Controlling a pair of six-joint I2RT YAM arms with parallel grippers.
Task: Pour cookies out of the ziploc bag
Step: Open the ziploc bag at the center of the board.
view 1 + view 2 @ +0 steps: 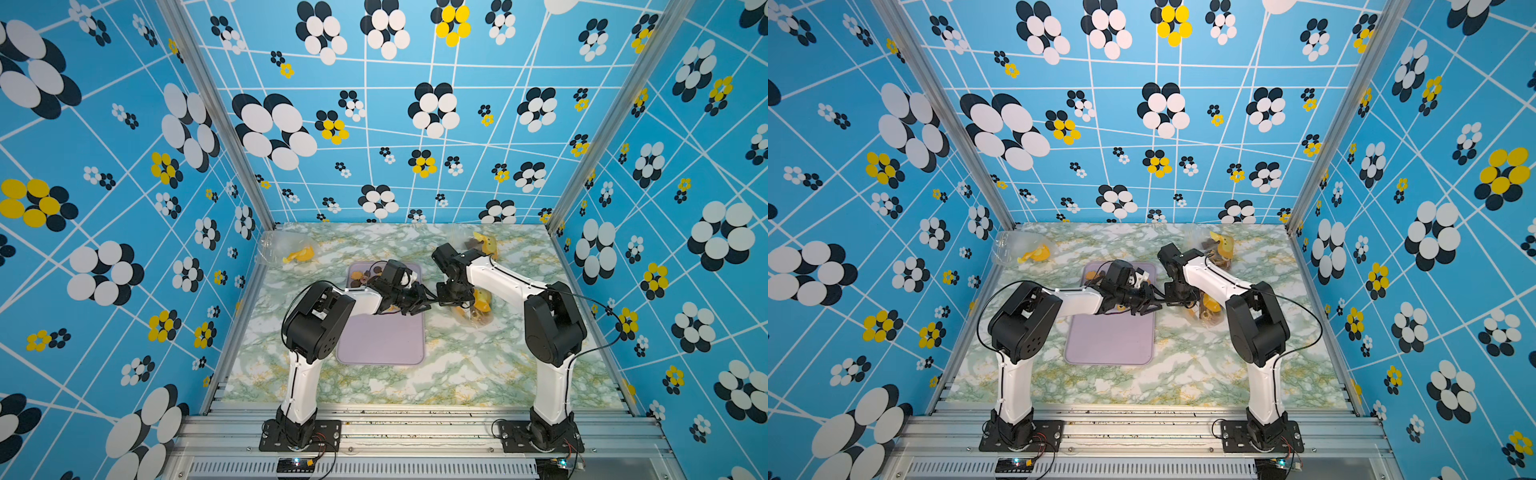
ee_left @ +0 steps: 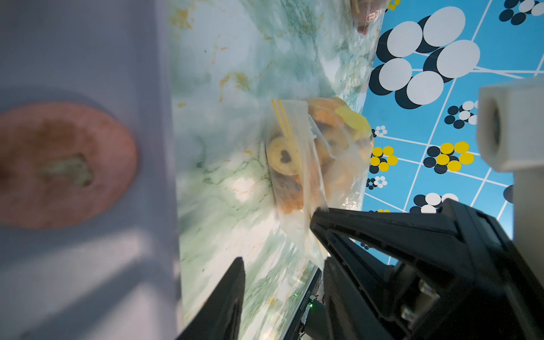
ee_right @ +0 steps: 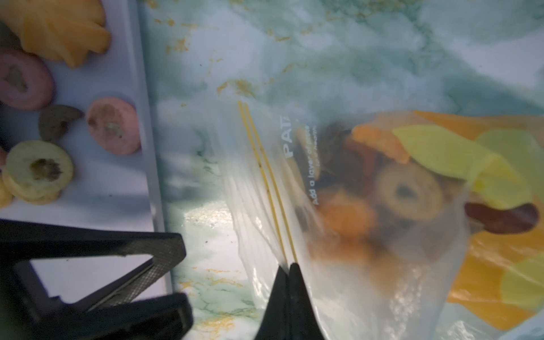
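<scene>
**Bag Pinched at the Zip Beside the Tray; Cookies Split Between Bag and Tray**

The ziploc bag [image 1: 478, 313] lies on the counter [image 1: 478, 374], just beside the right long edge of the lavender tray [image 1: 382, 340]. The tray sits mid-counter.

Right gripper [image 3: 290, 269]: its fingers are pressed together on the bag's yellow zip strip, near one end of it. The right wrist view shows clear film gathered into the closed tips.

Left gripper [image 2: 276, 244]: it reaches across the tray to the tray's right edge, toward the same end of the bag. Its jaws stand apart. One fingertip [image 2: 316, 217] sits at the bag's edge; whether it touches the film cannot be told. In both top views the two grippers are close together, tip to tip.

Cookies [image 3: 409, 191]: tan, orange and dark rings show through the film, packed inside the bag next to yellow and orange print on its film. The bag's printed lettering is partly legible but blurred.

Loose cookies [image 1: 359, 276] lie on the tray's far end, reaching its right edge. The right wrist view shows pink rings, a pale ring, a dark fragment and an orange ridged piece among them. The tray's near half is bare.

A second bag [image 1: 286, 249] rests at the counter's far left corner with yellow print on its film. A third bag [image 1: 473, 243] sits near the far right corner, partly hidden behind the right arm, with dark contents and yellow print.
</scene>
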